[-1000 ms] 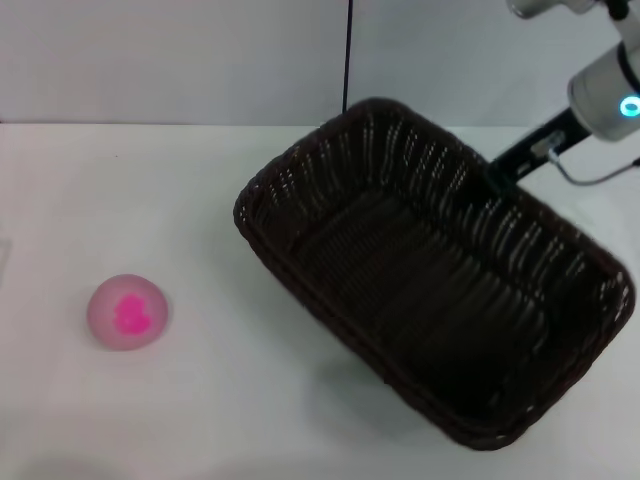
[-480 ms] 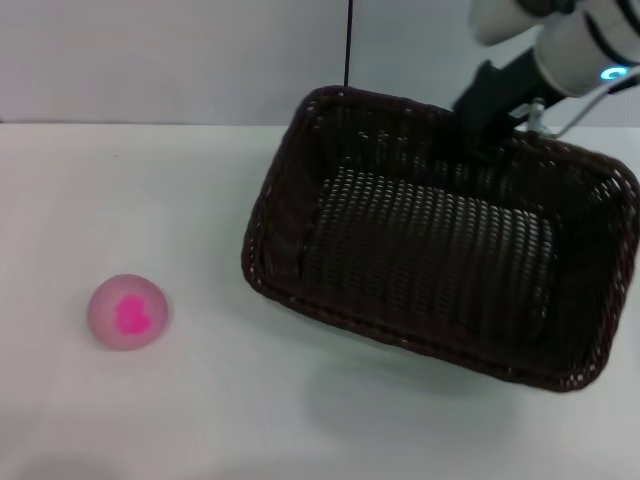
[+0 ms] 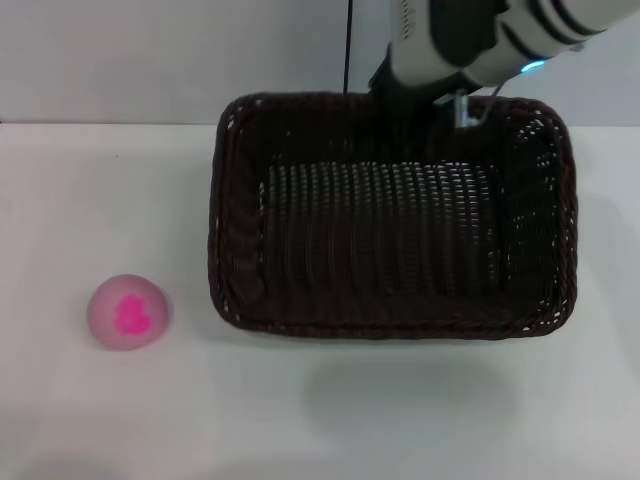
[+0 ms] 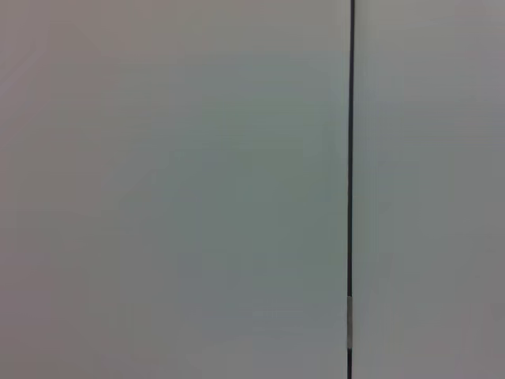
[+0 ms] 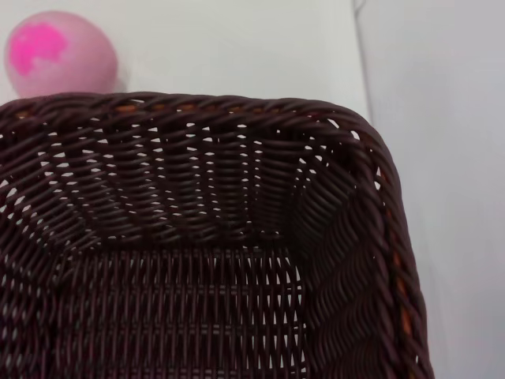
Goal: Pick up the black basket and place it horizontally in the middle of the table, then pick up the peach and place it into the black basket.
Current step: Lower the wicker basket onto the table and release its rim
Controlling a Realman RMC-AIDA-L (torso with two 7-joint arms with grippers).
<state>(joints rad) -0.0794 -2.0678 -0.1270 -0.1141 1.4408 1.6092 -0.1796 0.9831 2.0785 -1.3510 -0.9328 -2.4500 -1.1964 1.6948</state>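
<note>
The black basket [image 3: 382, 328] hangs with its long side across the middle of the white table [image 3: 100, 200], and a faint shadow lies in front of it. My right gripper [image 3: 410, 105] is shut on its far rim. The basket is empty, and its woven inside fills the right wrist view [image 5: 197, 237]. The peach [image 3: 127, 311], pale pink with a magenta blotch, sits on the table to the left of the basket and apart from it. It also shows beyond the basket's rim in the right wrist view [image 5: 59, 51]. My left gripper is out of view.
A grey wall with a thin black vertical seam [image 3: 348, 45] stands behind the table. The left wrist view shows only this wall [image 4: 158, 189]. Bare tabletop lies in front of the basket and around the peach.
My right arm has swung left with the basket. The basket has turned from diagonal at the right to lying straight across the middle of the table. The peach has not moved.
</note>
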